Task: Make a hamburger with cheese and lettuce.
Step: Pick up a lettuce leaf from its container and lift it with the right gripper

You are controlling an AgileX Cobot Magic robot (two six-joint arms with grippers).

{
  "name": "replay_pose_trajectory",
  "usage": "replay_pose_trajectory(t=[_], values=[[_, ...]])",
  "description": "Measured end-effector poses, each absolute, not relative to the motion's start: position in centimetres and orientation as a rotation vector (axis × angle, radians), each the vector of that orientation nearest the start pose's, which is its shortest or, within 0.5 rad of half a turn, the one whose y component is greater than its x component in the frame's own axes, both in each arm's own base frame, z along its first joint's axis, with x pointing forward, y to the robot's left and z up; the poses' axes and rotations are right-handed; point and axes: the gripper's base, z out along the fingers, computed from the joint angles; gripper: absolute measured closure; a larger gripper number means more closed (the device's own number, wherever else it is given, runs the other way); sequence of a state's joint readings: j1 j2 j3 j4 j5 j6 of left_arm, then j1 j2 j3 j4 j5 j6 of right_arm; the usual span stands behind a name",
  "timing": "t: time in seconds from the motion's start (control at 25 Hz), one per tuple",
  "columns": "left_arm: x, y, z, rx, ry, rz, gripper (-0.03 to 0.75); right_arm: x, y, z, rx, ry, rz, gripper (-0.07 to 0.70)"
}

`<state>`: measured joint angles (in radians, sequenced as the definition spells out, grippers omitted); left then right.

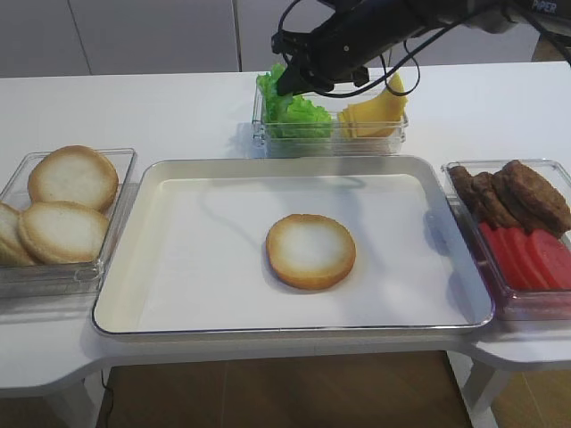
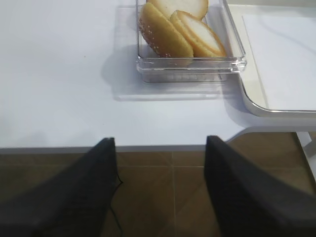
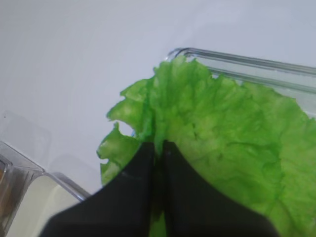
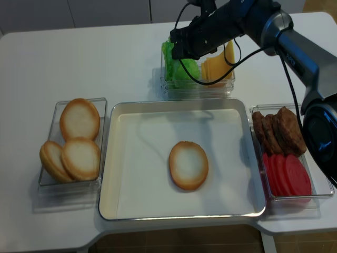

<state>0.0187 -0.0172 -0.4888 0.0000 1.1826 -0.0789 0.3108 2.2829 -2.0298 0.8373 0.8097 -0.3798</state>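
Observation:
One hamburger bun half [image 1: 310, 251] [image 4: 188, 165] lies cut side up in the middle of the white tray [image 1: 178, 267] [image 4: 131, 174]. Behind the tray a clear box [image 1: 393, 138] holds green lettuce [image 1: 290, 111] [image 4: 176, 66] on its left and yellow cheese slices [image 1: 379, 111] [image 4: 217, 66] on its right. My right gripper [image 1: 285, 87] [image 4: 176, 51] reaches down into the lettuce side. In the right wrist view its fingers [image 3: 143, 168] are shut on a ruffled fold of a lettuce leaf [image 3: 222, 133]. My left gripper [image 2: 160, 148] hangs open beyond the table's front edge, over the floor.
A clear box with several bun halves [image 1: 62, 209] [image 2: 182, 32] [image 4: 73, 139] stands left of the tray. On the right, another clear box [image 1: 535, 308] holds brown patties [image 1: 513, 192] [image 4: 279, 129] and red tomato slices [image 1: 531, 259] [image 4: 289, 174].

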Motion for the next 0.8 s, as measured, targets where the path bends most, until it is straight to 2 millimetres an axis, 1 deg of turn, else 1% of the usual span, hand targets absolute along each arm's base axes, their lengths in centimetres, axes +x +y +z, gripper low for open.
replay_pose_trajectory(t=[0.12,0.24,0.64,0.8], values=[[-1.2,0.0,26.5,-0.105,2.158,-0.035,0.291,47.9,20.6,23.8,-0.337,2.372,0.952,0.608],[-1.2,0.0,26.5,-0.105,2.158,-0.035,0.291,47.8,20.5,24.2,-0.34,2.364,0.952,0.608],[-1.2,0.0,26.5,-0.105,2.158,-0.035,0.291,47.3,20.3,26.6,-0.351,2.312,0.938,0.608],[-1.2,0.0,26.5,-0.105,2.158,-0.035,0.291,46.9,20.1,28.0,-0.345,2.293,0.932,0.608]])
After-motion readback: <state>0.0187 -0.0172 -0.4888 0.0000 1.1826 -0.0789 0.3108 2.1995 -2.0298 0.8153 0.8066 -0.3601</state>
